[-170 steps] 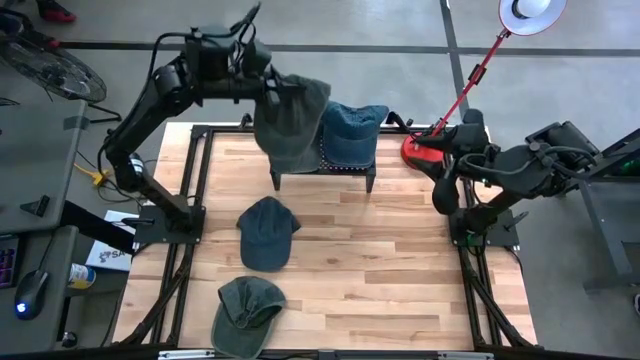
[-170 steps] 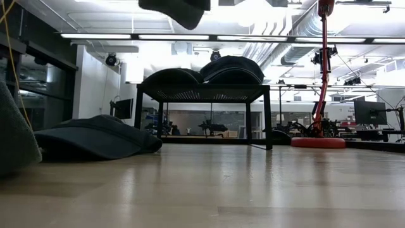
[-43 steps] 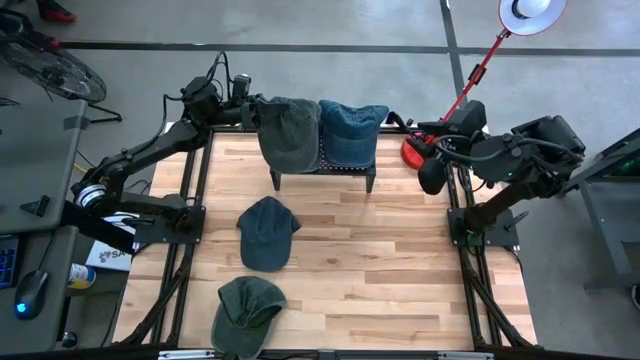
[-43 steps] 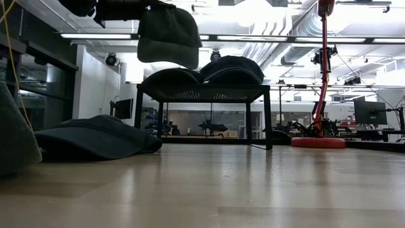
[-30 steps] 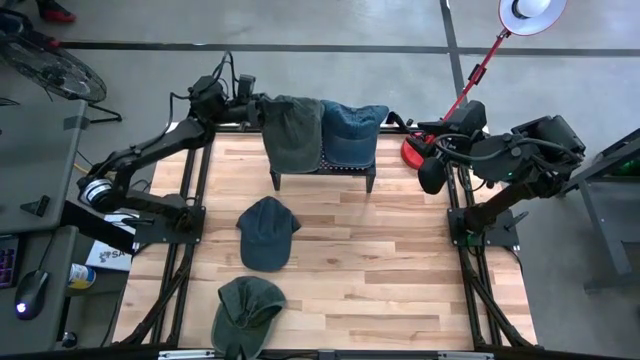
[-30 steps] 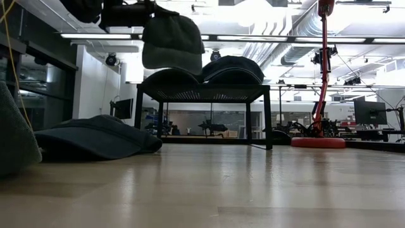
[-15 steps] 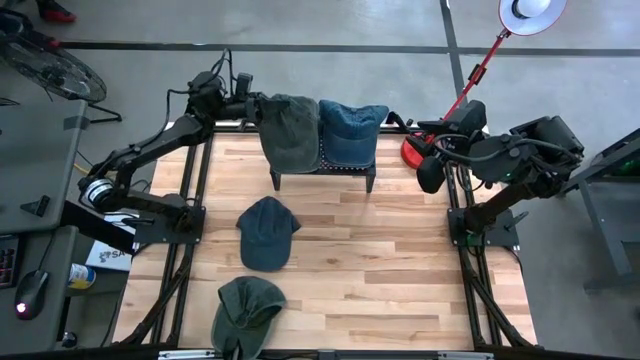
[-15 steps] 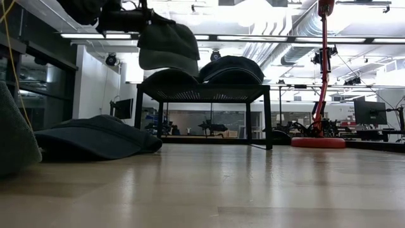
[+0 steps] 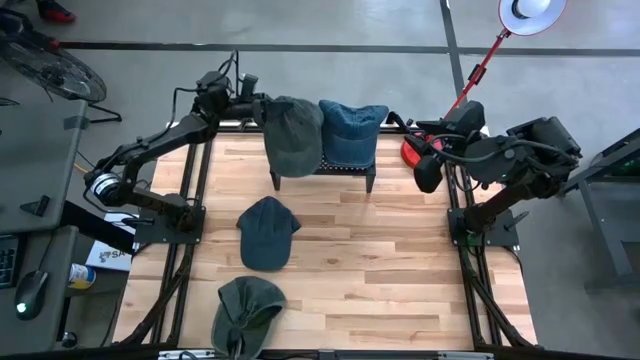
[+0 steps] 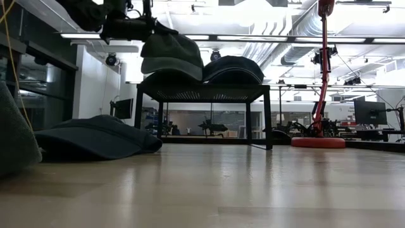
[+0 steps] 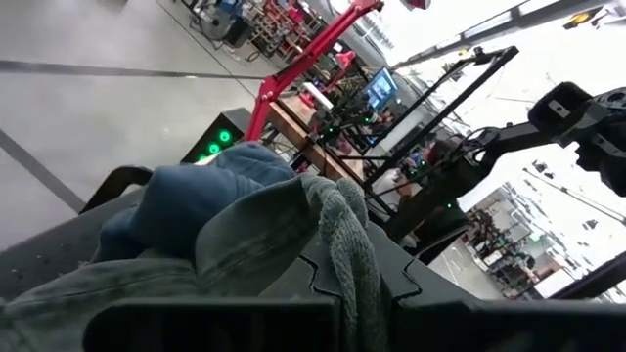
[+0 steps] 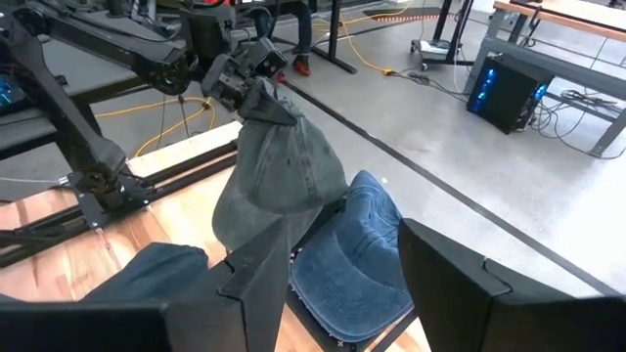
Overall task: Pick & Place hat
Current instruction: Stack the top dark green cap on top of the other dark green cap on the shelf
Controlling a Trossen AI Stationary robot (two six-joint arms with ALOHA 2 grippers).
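Note:
My left gripper (image 9: 256, 104) is shut on a grey-green hat (image 9: 292, 135) over the left half of a black rack (image 9: 325, 168) at the table's far edge. In the low view the hat (image 10: 171, 56) sits low over another hat on the rack's top (image 10: 202, 94); I cannot tell if it bears on it. A blue hat (image 9: 350, 135) lies on the rack's right half. My right gripper (image 12: 333, 293) hangs open at the far right (image 9: 425, 172), clear of everything. My left gripper pinches a bunched edge of the grey-green hat (image 11: 342, 244) between its two fingers. The fingers run about level, coming from the table's far left corner. The hat's crown (image 12: 284, 171) spreads away from the fingers over the rack's left half, beside the blue hat.
A dark blue hat (image 9: 268, 232) lies on the wooden table's middle and a green hat (image 9: 246, 308) near its front edge. A red lamp base (image 9: 415, 150) stands at the far right, beside my right gripper. Black frame rails (image 9: 190, 200) border the table.
My left gripper has sunk a good way, still shut on the hat. The hat, which hung clear above the rack, has come down over the rack's left half.

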